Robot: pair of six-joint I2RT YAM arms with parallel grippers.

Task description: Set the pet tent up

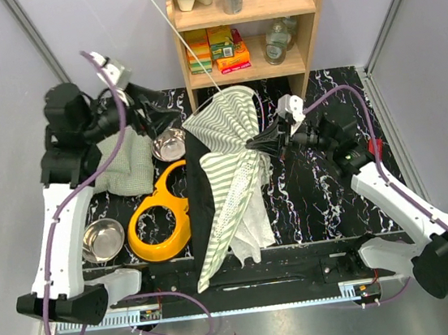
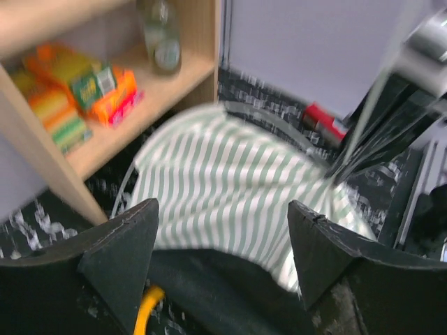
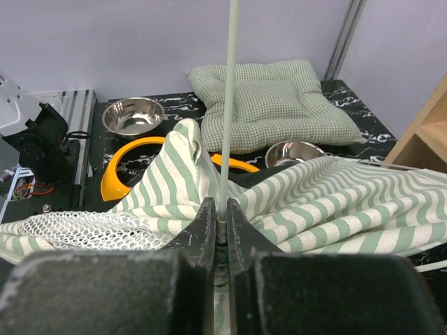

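1. Left tool: jaws spread wide, empty, at the tent's far-left side.
2. Pet tent: held up and draped at the centre of the counter, reaching the near edge. Fabric likely light and soft, pole springy. Grasp poles, not cloth.
3. Right tool: clamped on the pole.
4. Shelf crowds the far side; open room lies right.

pet tent: centre of frame, draped from just below the shelf unit down past the table's lower edge
shelf unit: top centre, behind the tent
cushion: left of centre
upper bowl: between cushion and tent
bowl holder: lower left, beside the tent
lower bowl: left of the holder
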